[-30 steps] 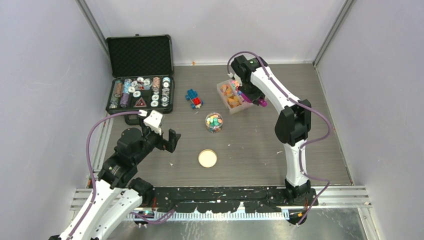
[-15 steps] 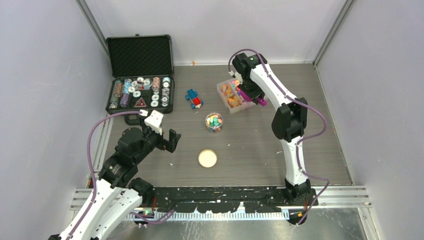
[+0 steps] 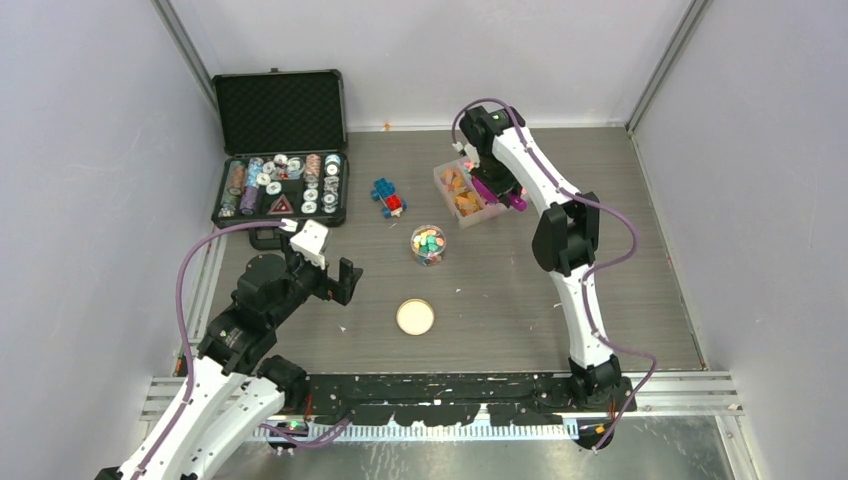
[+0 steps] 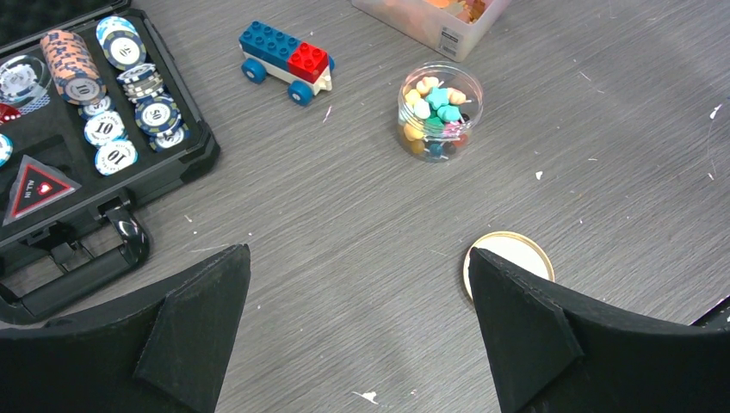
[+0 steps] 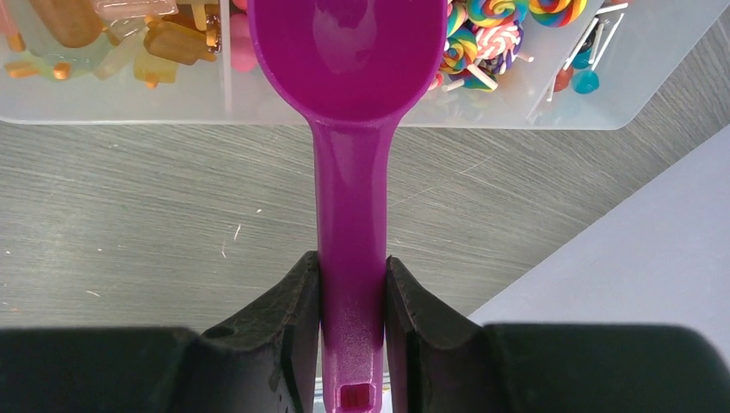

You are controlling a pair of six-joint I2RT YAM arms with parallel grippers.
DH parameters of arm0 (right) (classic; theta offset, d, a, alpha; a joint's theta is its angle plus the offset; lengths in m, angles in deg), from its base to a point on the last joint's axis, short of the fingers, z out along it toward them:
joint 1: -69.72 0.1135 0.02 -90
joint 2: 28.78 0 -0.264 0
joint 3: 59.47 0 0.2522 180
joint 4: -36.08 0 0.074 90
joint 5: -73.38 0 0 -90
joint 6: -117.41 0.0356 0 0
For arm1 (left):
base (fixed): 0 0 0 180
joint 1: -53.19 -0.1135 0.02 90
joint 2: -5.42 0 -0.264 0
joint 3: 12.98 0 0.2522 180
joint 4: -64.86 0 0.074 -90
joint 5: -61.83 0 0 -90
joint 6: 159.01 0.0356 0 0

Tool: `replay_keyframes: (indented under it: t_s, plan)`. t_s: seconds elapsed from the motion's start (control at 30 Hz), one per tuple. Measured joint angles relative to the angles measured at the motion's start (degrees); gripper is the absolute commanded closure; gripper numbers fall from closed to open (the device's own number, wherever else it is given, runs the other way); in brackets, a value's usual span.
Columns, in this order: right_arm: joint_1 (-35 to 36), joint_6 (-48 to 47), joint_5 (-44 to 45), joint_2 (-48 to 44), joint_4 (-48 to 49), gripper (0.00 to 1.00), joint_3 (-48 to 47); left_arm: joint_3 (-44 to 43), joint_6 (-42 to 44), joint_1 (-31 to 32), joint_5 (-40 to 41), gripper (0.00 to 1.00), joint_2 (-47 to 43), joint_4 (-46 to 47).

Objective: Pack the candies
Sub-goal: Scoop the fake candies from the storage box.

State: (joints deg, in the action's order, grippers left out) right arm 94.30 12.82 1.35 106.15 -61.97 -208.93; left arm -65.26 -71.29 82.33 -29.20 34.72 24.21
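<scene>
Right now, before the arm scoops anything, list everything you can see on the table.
case: one, black, open, far left.
poker chips: many, mixed colours, in the case.
toy brick car: one, blue and red, between case and tray.
tray: one, clear, divided, far side right of centre.
jar: one, clear, open, mid-table.
candies: many, multicoloured, in the tray and the jar.
round lid: one, pale, lying flat nearer than the jar.
scoop: one, purple, empty, bowl over the tray.
table: one, grey wood grain.
left gripper: open, empty, near left.
right gripper: shut on the scoop handle.
</scene>
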Motion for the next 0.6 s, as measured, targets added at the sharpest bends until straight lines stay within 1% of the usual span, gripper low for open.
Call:
replay_keyframes:
  t_s: [0.1,0.3,0.6]
  plan:
    - [-0.1,0.0,0.2,1.2,-1.0,1.00,-1.6,0.0,0.0,0.0,0.0,0.00,0.0,0.0]
    - [-0.1,0.6,0.4,2.0,1.2,1.00,-1.8,0.0,0.0,0.0,0.8,0.00,0.0,0.0]
    - [-0.6,1.5,0.2,1.8,4.7,1.00,4.3,0.0,0.0,0.0,1.5,0.00,0.0,0.0]
